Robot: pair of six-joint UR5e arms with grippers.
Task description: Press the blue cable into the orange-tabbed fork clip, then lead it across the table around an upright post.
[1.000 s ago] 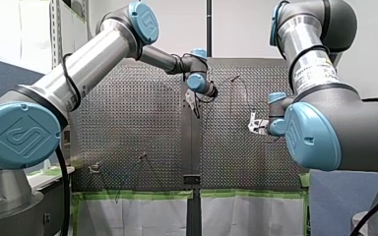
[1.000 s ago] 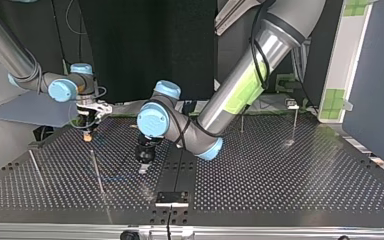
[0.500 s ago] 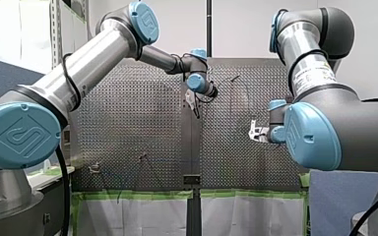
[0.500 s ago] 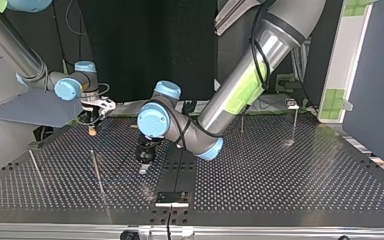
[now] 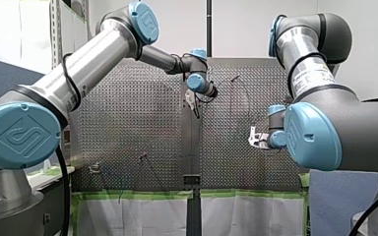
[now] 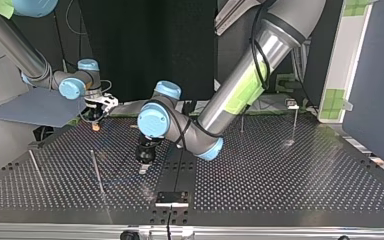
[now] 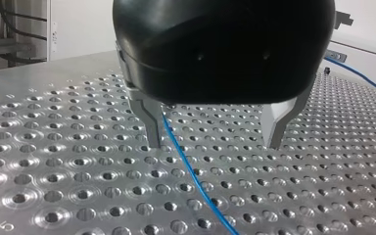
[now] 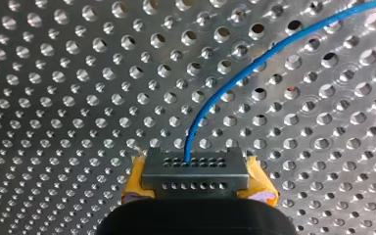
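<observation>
the cable comes straight out of my right gripper: it leaves the middle of the closed fingertips and curves away over the table, ahead of the gripper and off to one side. this gripper is clamped tight on the cable, with no gap between the tips. the tips form a grey metal block dotted with two rows of small holes, and yellow pads show at either side of it. in the top view this gripper hangs low over the far edge of the table at the view's left.

my left gripper stands wide open just above the table and grips nothing. the cable runs between its fingers, close beside one of them and well apart from the other. whether it touches the near finger, i cannot tell. from there it lies along the table under the gripper. another stretch of it crosses the table further off.

the cable is thin, round and bright blue. the table is bare brushed metal, drilled all over with an even grid of countersunk holes. the left fingers are plain tapered metal under a rounded black body. a thin upright post stands to the left of the left gripper in the top view.
</observation>
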